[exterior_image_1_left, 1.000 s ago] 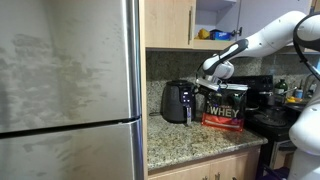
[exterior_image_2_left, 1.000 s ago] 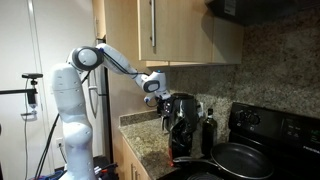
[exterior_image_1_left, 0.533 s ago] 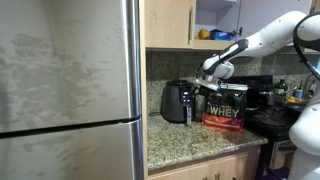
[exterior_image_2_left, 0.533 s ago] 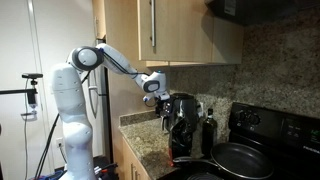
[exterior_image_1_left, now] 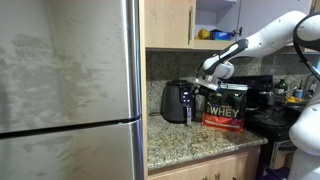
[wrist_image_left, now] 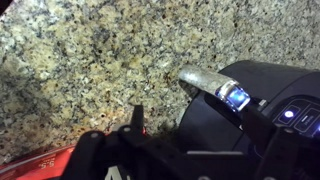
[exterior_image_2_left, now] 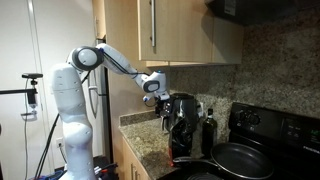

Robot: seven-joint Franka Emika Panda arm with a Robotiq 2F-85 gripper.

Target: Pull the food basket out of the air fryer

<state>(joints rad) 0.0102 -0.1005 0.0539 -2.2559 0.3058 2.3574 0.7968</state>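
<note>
The food basket (exterior_image_1_left: 182, 113) sits in the lower front of the air fryer (exterior_image_1_left: 175, 93) on the granite desk (exterior_image_1_left: 185, 142); a WHEY bag (exterior_image_1_left: 226, 108) stands just beside; the jaws hover by the fryer's front, fully open.

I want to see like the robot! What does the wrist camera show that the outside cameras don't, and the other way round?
Only the wrist view: a close look at the small blue lights glowing on the air fryer. Only an exterior view: the big fridge, the cabinets and the whole robot arm. Both: the air fryer and the speckled countertop.
</note>
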